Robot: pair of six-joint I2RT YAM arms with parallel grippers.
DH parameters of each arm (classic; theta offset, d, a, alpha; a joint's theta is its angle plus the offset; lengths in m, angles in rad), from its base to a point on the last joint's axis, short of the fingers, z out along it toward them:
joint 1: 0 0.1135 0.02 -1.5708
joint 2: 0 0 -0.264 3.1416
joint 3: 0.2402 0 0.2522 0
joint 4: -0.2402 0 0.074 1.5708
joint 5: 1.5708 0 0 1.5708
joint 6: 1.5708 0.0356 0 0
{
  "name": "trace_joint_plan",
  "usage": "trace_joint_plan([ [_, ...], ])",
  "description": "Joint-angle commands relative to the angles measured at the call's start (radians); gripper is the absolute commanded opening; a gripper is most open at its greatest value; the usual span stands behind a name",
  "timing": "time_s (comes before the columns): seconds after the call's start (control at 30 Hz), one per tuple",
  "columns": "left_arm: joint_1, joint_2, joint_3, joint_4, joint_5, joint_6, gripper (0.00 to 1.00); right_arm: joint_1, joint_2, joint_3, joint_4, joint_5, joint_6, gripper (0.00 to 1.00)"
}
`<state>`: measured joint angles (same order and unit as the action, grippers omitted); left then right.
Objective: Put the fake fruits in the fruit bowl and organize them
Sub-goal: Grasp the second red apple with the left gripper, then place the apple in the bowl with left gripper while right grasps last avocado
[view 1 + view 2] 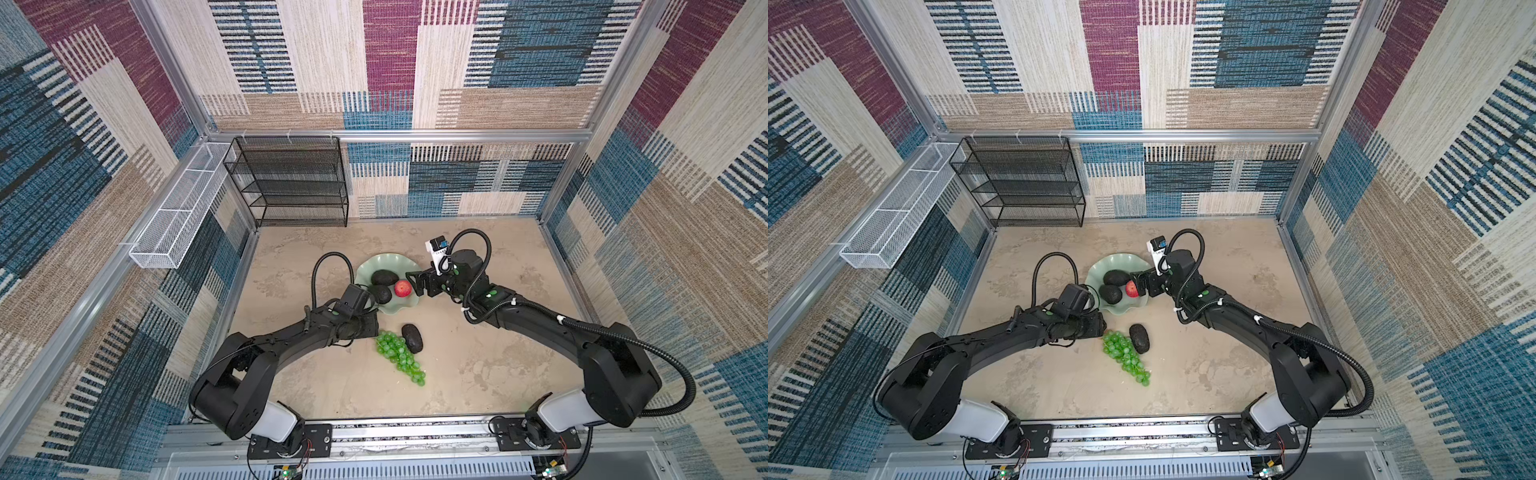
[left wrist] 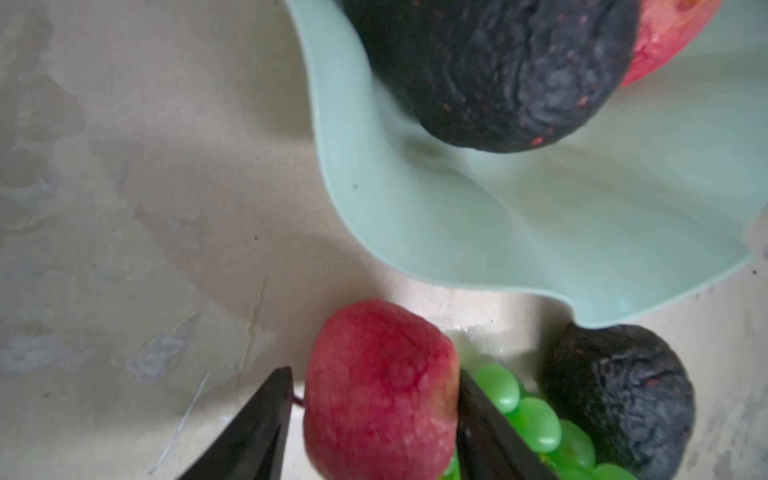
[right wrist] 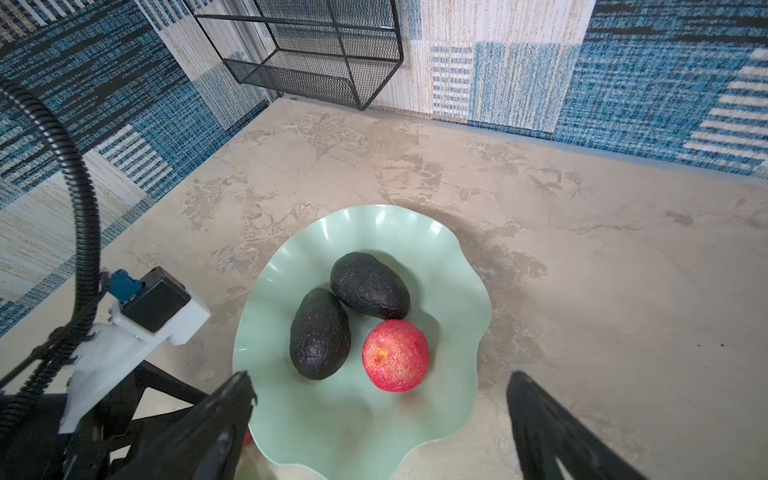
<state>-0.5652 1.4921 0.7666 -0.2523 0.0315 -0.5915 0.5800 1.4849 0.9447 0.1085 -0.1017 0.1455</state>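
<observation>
I find the left gripper (image 2: 376,371) set closely around a red apple (image 2: 380,399). One finger (image 2: 478,424) touches its side. The other stands a sliver off, by the stem, so I cannot tell whether the grip is firm. This apple lies sideways, stem toward that finger, just beside the fruit bowl (image 2: 540,232) and next to the grapes (image 1: 400,356).

The right gripper (image 3: 380,377) gapes wide, holding nothing, above the bowl's rim.

In the bowl are two avocados (image 3: 320,332) lying side by side and a second apple (image 3: 395,355), dimple up. A third avocado (image 1: 412,338) lies on the table (image 1: 498,365) just beside the grapes. The bunch runs diagonally, tapering toward the rig's front.
</observation>
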Motion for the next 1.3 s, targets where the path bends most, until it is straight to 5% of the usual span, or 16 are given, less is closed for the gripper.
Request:
trace_joint_plan([
  [0.0, -0.001, -0.003, 0.0, -0.023, -0.021, 0.015, 0.52, -0.004, -0.006, -0.005, 0.045, 0.006, 0.014, 0.96],
  [0.43, 0.018, -0.278, 0.109, -0.167, -0.12, 0.1, 0.51, -0.013, 0.016, 0.0, 0.047, 0.029, 0.027, 0.96],
  [0.87, 0.073, 0.226, 0.568, -0.212, -0.124, 0.277, 0.5, -0.013, -0.014, -0.027, 0.002, 0.081, 0.03, 0.95],
  [1.27, 0.089, 0.361, 0.624, -0.228, -0.168, 0.262, 0.51, -0.012, -0.02, -0.065, -0.019, 0.073, 0.04, 0.95],
])
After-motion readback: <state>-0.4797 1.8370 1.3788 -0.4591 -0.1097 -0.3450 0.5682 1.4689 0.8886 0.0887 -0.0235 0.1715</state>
